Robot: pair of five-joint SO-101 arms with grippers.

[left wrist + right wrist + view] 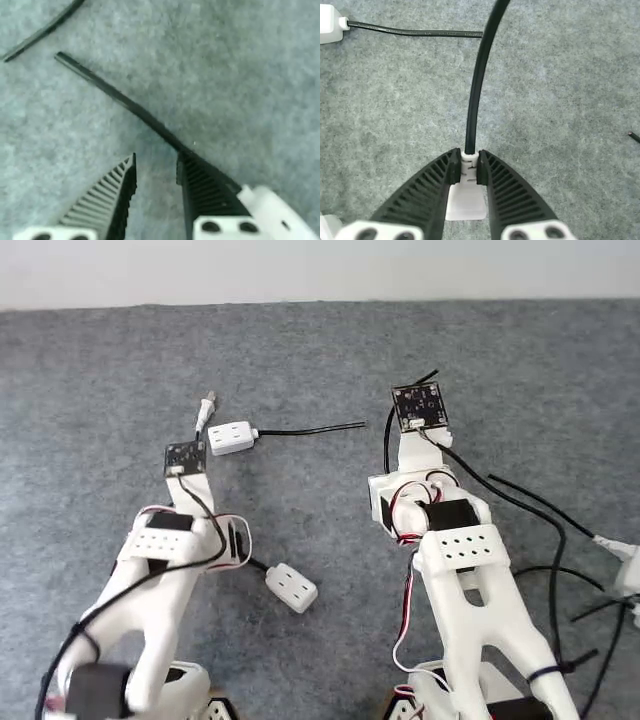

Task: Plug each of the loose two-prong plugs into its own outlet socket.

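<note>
R pincer (468,155): clamped tight on white plug (466,197); plug's black cord (475,85) runs straight out ahead. L pincer (156,161): part open, holding nothing, one finger just beside 2nd socket block. 2nd socket block (292,587) lies between the arms, well apart from the plug. Small metal-tipped item (210,400) by 1st block, poss. another plug, unclear. Open room mid-table. Grey carpet-like table (320,350); pale wall (320,270) behind.

high: above, looking down on my worktop (300,350) | my wrists: close, facing down | high+right wrist share socket (230,437), 10 o'clock
</note>
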